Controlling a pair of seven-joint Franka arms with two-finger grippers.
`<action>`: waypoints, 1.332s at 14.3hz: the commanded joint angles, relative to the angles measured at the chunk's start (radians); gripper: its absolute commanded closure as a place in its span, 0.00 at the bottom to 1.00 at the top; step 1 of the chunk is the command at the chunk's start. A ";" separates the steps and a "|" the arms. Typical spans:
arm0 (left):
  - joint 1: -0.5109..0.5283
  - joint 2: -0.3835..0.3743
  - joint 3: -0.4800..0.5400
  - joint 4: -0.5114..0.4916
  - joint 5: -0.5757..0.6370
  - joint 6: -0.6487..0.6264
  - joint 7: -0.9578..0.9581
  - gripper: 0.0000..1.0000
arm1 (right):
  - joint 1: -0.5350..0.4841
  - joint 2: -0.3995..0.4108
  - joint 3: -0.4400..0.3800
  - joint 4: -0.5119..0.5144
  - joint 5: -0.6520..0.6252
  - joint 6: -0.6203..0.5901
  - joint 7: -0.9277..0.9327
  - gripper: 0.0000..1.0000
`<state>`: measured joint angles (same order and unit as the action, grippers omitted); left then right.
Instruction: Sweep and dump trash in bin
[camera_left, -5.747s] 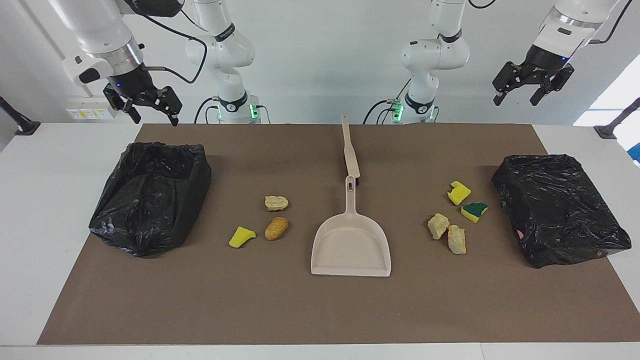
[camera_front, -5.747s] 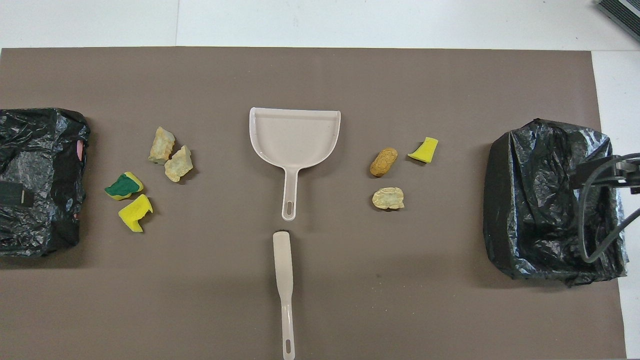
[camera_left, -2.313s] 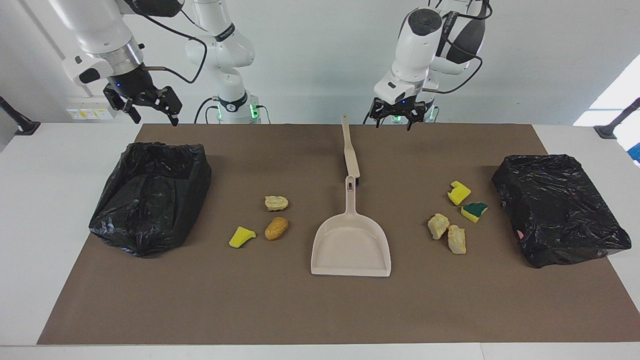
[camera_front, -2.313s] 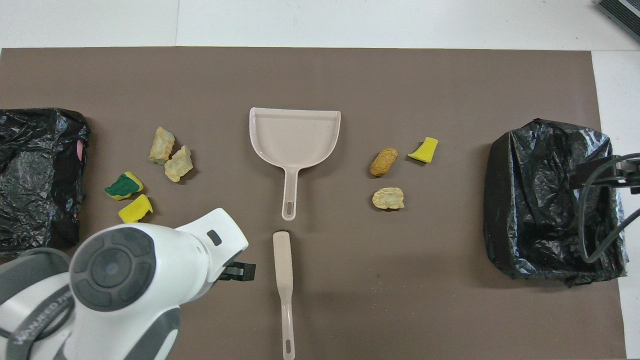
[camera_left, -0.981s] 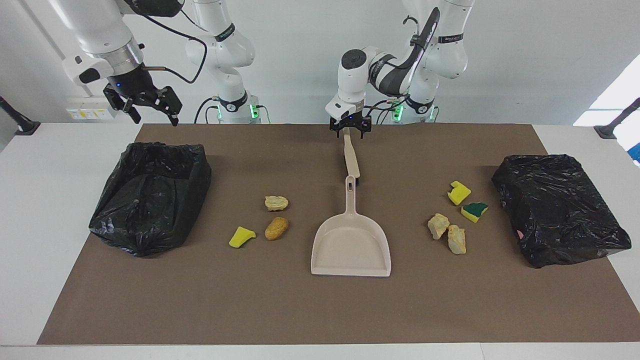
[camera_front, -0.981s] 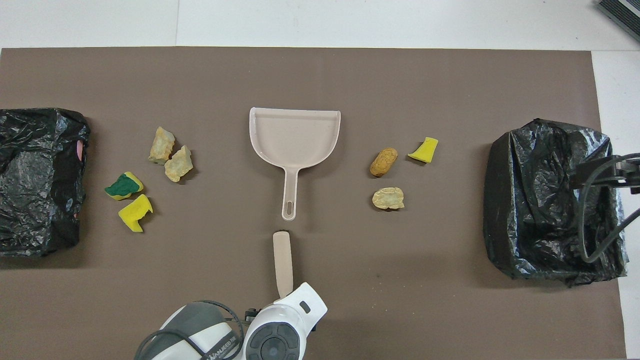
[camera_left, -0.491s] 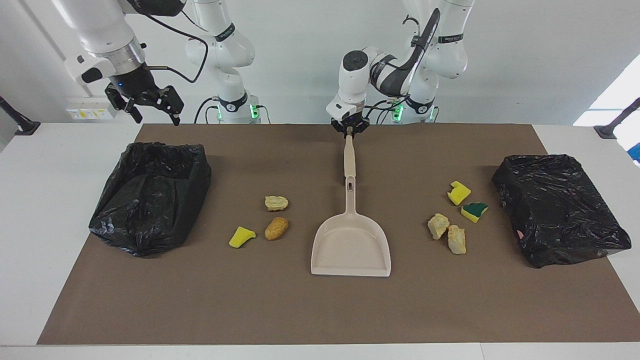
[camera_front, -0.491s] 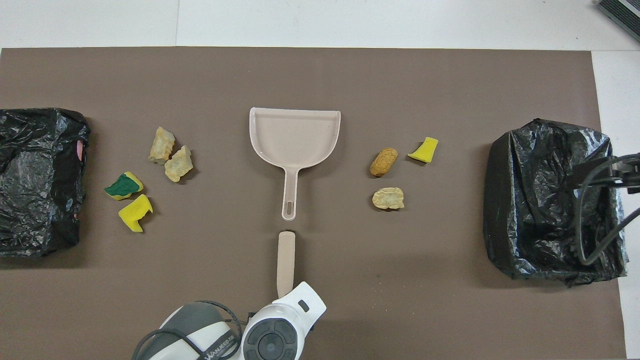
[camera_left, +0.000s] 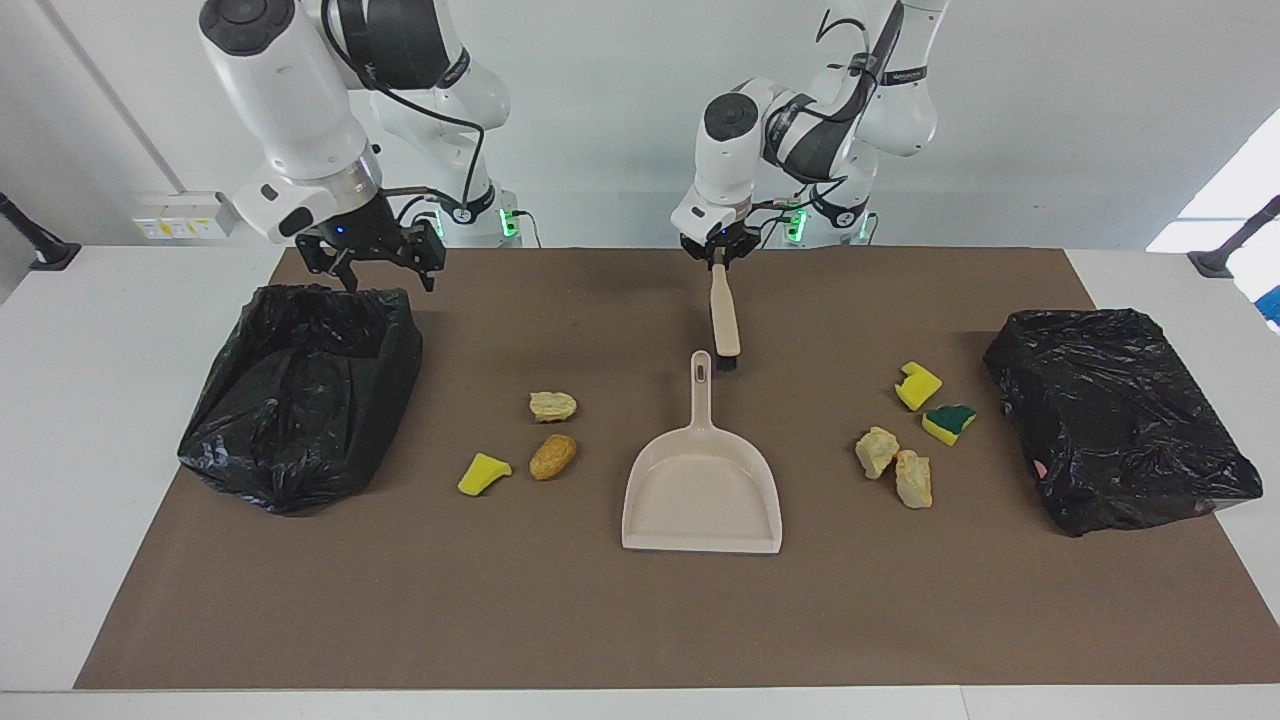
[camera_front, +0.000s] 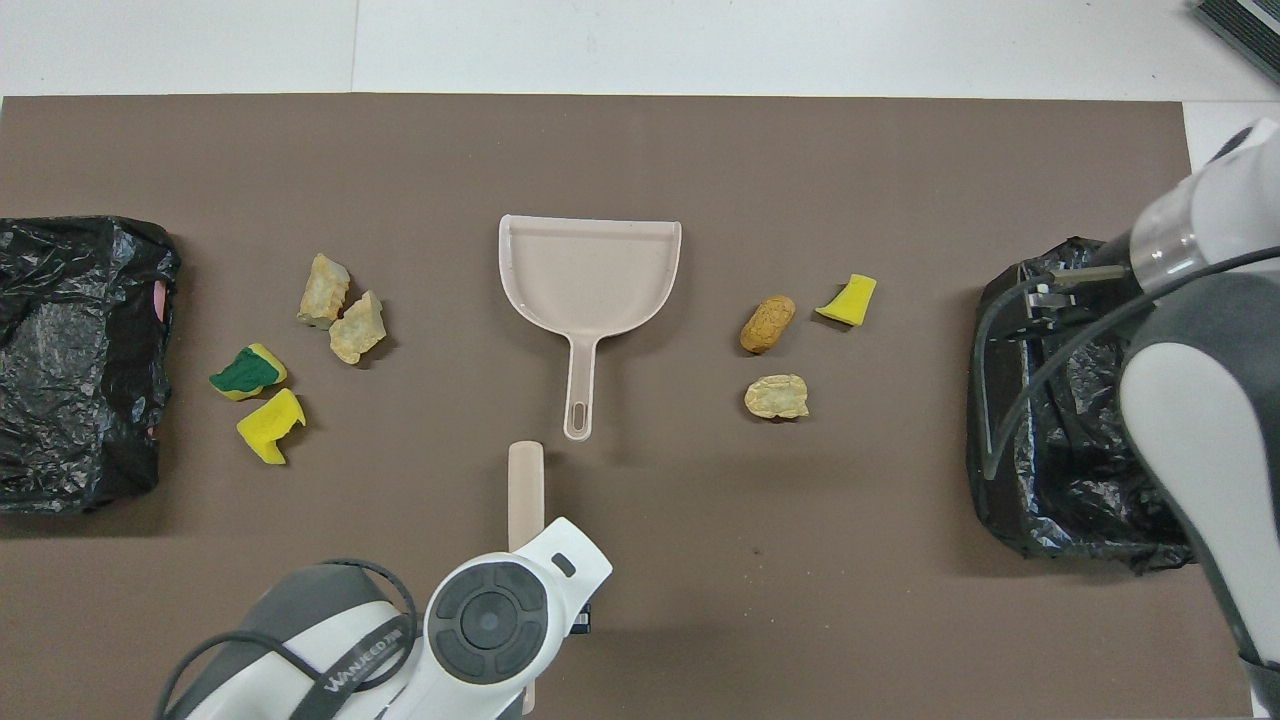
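1. Facing view: the brush (camera_left: 723, 320) is gripped by its handle by the left gripper (camera_left: 718, 254), and is held tilted, its bristle end low, just beside the tip of the dustpan (camera_left: 703, 478) handle.
2. The dustpan is seen lying flat in the middle of the brown mat (camera_left: 600, 620), its open mouth turned away from the robots.
3. Four scraps of trash (camera_left: 908, 432) are gathered toward the left arm's end of the table: two yellow sponge pieces, one green-topped, and two tan lumps slightly farther from the robots.
4. Three more scraps (camera_left: 535, 440) are spread toward the right arm's end: two tan lumps and one yellow sponge piece.
5. A black-bagged bin (camera_left: 300, 390) is placed at the right arm's end, and a second bagged bin (camera_left: 1115, 415) at the left arm's end.
6. The right gripper (camera_left: 375, 270) is held above the dustpan-side rim of the first bin, with its fingers spread and nothing between them.
7. In the overhead view, the brush (camera_front: 526, 485) is partly covered by the left arm's wrist, and the dustpan (camera_front: 590, 275) is shown bare.
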<state>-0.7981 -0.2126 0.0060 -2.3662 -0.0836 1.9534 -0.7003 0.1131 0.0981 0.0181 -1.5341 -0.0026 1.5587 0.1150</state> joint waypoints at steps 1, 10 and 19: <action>0.104 -0.101 -0.003 0.018 -0.018 -0.108 0.070 1.00 | 0.045 0.054 0.006 0.029 0.015 0.076 0.066 0.00; 0.543 -0.067 -0.003 0.148 0.087 -0.232 0.474 1.00 | 0.324 0.202 0.006 -0.015 0.032 0.360 0.409 0.00; 0.827 0.062 -0.003 0.150 0.165 -0.044 0.725 1.00 | 0.528 0.371 0.005 -0.027 -0.054 0.607 0.676 0.00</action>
<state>-0.0023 -0.2072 0.0171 -2.2322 0.0660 1.8741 0.0024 0.6195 0.4336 0.0272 -1.5508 -0.0096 2.1093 0.7407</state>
